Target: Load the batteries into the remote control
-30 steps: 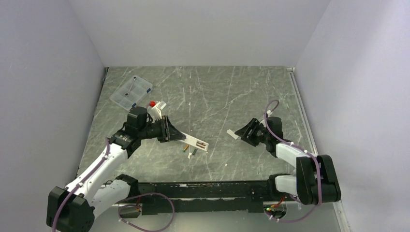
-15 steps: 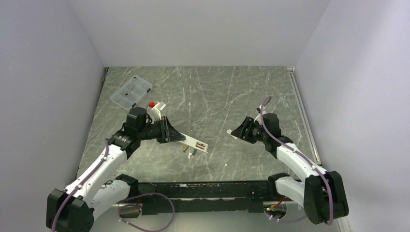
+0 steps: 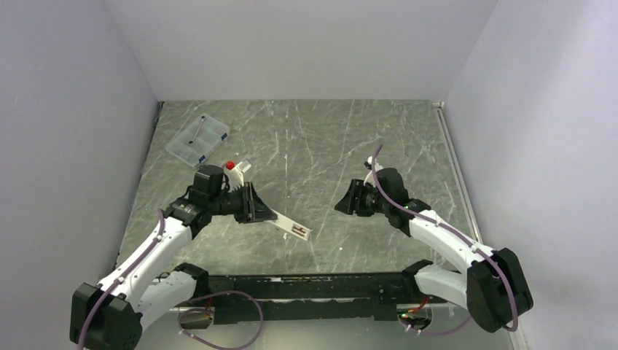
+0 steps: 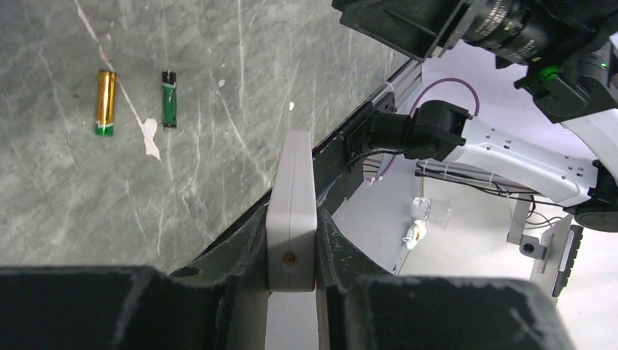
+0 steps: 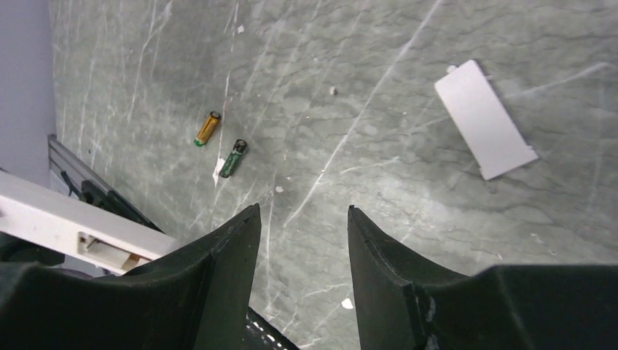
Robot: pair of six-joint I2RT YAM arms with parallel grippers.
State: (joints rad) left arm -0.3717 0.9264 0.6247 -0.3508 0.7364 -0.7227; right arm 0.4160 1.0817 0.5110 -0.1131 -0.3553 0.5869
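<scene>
The left gripper [image 4: 291, 244] is clamped on the near end of the remote [image 4: 291, 182], with 1 finger on each long side. The white handset juts edge-up into the middle of the left wrist frame, held above the table [image 4: 218, 87]. In the top view the remote [image 3: 291, 227] slants from this gripper [image 3: 255, 205] toward the lower centre.

The 2 batteries lie on the table at the upper left of the left wrist frame. The copper battery [image 4: 106, 102] is on the left and the green battery [image 4: 169, 99] just beside it, not touching. Both are well apart from the remote's far end.

The right gripper [image 5: 302, 215] has its jaws apart with nothing between them, over bare table. In its view the copper battery [image 5: 207, 128] and green battery [image 5: 233, 158] sit up and to the left of the fingertips. A flat white cover [image 5: 484, 119] lies at the upper right, and the remote [image 5: 73, 222] crosses the lower left corner.
</scene>
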